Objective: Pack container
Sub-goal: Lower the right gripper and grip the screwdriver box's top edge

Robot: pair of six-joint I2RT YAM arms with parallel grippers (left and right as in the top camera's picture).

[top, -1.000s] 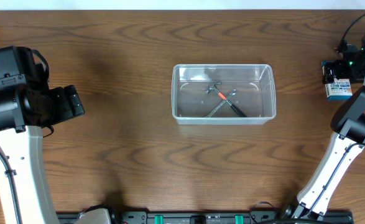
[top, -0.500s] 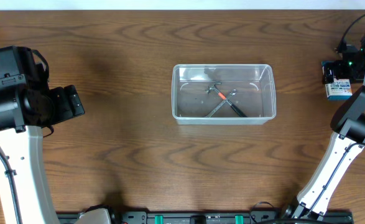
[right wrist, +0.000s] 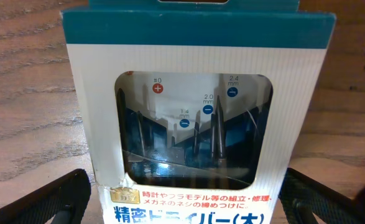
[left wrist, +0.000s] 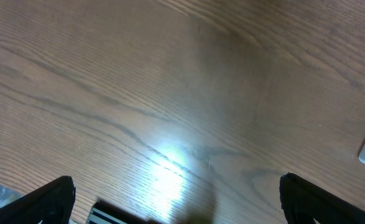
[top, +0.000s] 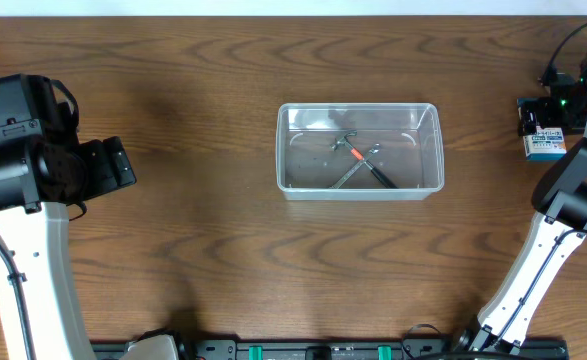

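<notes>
Nothing has moved. The clear container [top: 359,150] sits mid-counter [top: 223,80], with crossed tools [top: 363,163] inside. Only the right wrist view shows the windowed screwdriver box [right wrist: 194,118] between the right gripper's [right wrist: 188,202] fingers; whether they pinch it, I cannot tell. The left gripper [left wrist: 176,202] is spread at far left.

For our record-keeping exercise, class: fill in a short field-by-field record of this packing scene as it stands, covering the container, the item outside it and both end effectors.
container: clear plastic tub, open-topped, mid-table
contents: small crossed hand tools, one with an orange part
item outside: boxed screwdriver set, at the table's right edge
left end effector: open, nothing between its fingers, over the wooden table
right end effector: fingers flank the set; contact unclear
</notes>
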